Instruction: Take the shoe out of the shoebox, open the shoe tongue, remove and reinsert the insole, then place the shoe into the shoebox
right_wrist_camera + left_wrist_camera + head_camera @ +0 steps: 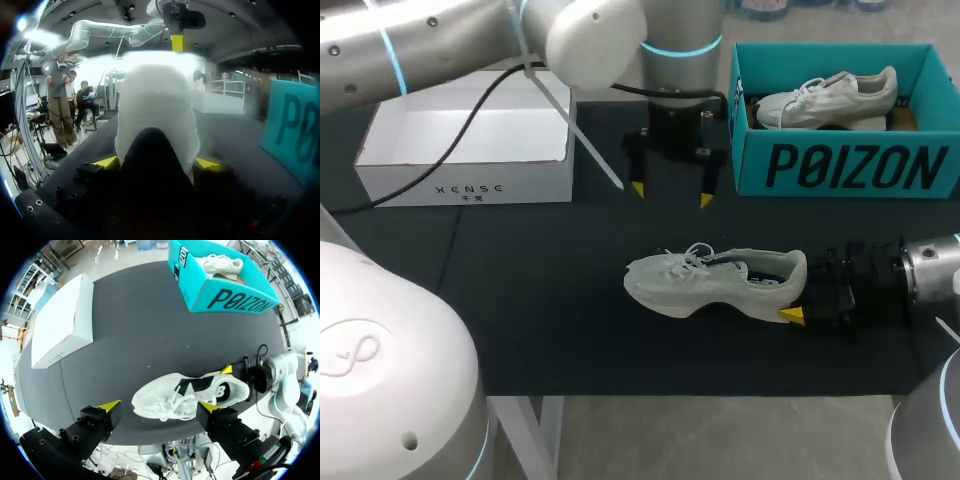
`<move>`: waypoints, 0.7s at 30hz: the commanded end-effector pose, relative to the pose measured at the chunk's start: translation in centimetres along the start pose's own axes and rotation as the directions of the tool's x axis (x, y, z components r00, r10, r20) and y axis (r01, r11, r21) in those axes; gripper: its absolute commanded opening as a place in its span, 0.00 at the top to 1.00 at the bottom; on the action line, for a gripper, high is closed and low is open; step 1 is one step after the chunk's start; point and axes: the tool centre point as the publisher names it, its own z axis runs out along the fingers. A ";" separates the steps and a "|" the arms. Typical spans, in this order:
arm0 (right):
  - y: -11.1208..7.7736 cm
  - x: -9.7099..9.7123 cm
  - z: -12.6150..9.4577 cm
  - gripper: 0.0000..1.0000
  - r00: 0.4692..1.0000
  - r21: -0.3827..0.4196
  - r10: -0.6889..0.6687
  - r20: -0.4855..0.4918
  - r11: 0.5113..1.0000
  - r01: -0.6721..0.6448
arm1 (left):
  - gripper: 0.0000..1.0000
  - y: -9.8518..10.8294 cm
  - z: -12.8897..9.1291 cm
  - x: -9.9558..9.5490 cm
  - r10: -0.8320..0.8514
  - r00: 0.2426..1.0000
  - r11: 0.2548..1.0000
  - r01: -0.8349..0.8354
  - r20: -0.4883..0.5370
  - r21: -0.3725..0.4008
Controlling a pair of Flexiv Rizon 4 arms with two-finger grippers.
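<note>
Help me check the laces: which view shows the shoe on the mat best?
The left wrist view: it looks down on the whole shoe, with laces and opening plain. The head view shows it side-on and smaller. The right wrist view shows only its heel, up close between the fingers.

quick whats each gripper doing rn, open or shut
left gripper: open, holding nothing
right gripper: shut on the heel of the pale grey lace-up sneaker
</note>
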 end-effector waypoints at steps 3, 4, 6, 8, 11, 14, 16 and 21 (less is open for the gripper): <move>-0.5 0.0 0.5 1.00 1.000 0.001 0.001 0.000 1.000 -0.001 | 0.00 -0.4 1.4 6.9 -0.073 0.996 0.996 0.076 0.052 -0.053; -0.5 0.0 0.5 1.00 1.000 0.001 0.001 0.000 1.000 -0.001 | 0.00 -0.3 1.6 7.4 -0.092 0.994 0.994 0.096 0.060 -0.056; -0.5 0.0 0.5 1.00 1.000 0.001 0.001 0.000 1.000 -0.001 | 0.00 0.1 1.9 8.2 -0.129 0.990 0.989 0.132 0.062 -0.060; -0.5 0.0 0.5 1.00 1.000 0.001 0.001 0.000 1.000 -0.001 | 0.00 0.4 2.3 8.9 -0.164 0.984 0.984 0.168 0.076 -0.056; -0.5 0.0 0.5 1.00 1.000 0.001 0.001 0.000 1.000 -0.001 | 0.00 0.8 3.2 9.7 -0.197 0.978 0.979 0.201 0.074 -0.047; -0.5 0.0 0.5 1.00 1.000 0.001 0.001 0.000 1.000 -0.001 | 0.00 1.2 4.0 10.5 -0.203 0.977 0.977 0.206 0.070 -0.049; -0.5 0.0 0.5 1.00 1.000 0.001 0.001 0.000 1.000 -0.001 | 0.00 1.5 4.5 11.0 -0.199 0.977 0.978 0.203 0.078 -0.046; -0.5 0.0 0.5 1.00 1.000 0.001 0.001 0.000 1.000 -0.001 | 0.00 2.1 5.6 11.5 -0.206 0.975 0.977 0.210 0.088 -0.039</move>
